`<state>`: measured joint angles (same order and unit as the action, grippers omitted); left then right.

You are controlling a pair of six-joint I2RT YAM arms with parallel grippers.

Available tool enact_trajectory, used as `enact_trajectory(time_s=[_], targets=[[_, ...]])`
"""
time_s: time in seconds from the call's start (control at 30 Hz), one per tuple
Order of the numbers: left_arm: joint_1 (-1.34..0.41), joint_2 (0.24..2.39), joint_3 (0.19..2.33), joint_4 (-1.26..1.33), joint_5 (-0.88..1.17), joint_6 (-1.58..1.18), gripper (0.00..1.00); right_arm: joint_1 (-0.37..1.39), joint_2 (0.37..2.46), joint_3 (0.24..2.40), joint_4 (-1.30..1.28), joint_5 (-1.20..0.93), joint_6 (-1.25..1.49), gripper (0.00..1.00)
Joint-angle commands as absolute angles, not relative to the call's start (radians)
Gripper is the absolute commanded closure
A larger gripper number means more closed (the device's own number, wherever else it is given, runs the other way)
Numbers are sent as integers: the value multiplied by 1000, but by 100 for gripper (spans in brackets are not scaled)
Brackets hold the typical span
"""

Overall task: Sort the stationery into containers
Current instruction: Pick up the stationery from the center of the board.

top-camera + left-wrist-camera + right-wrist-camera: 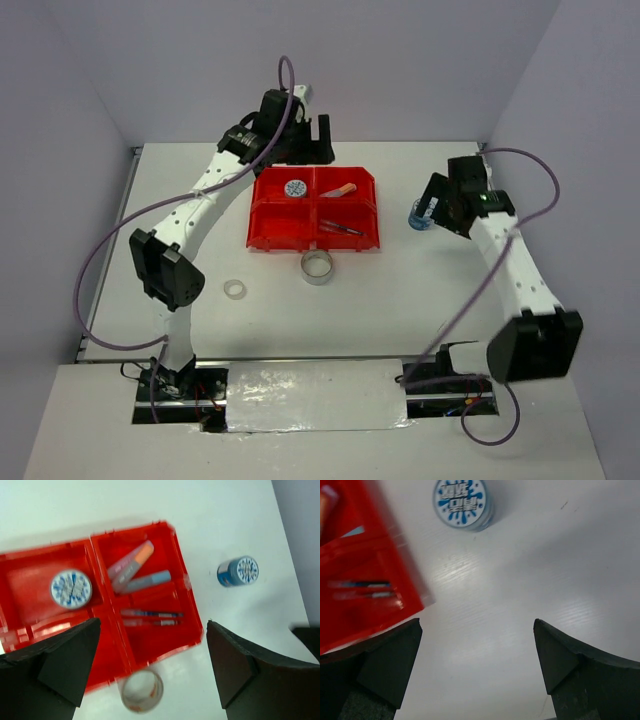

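Observation:
The red four-compartment tray (278,228) sits mid-table. It holds a blue-patterned roll (295,188), an orange-tipped stick and a pale blue stick (340,189), and thin pens (343,229). A silvery tape ring (319,266) lies just in front of the tray, and a small clear ring (235,290) lies to its near left. A second blue-patterned roll (421,217) stands on the table right of the tray. My left gripper (310,145) is open and empty, raised behind the tray (30,585). My right gripper (435,205) is open and empty, beside that roll (463,502).
Pale lilac walls close in the table at the back and both sides. In the left wrist view the silvery ring (142,690) lies between my fingers (70,655), well below them, with the loose roll (238,571) off to the right. The tray corner (360,595) shows left in the right wrist view.

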<state>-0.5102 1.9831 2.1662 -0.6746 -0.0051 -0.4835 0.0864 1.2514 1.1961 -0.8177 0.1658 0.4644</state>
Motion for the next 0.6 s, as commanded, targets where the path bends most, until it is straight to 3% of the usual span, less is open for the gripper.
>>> enact_trajectory(time_s=[0.0,0.23,0.57], targets=[[-509,1880,2114,-825,-78,-535,1,55,1451,1247,-761,234,397,0],[-511,1665,1854,-870,-44,-474,1,20,1728,1356,-626,213,309,0],[-509,1477,1609,-903,-110,-388,1,11,1870,1465,-549,152,209,0]])
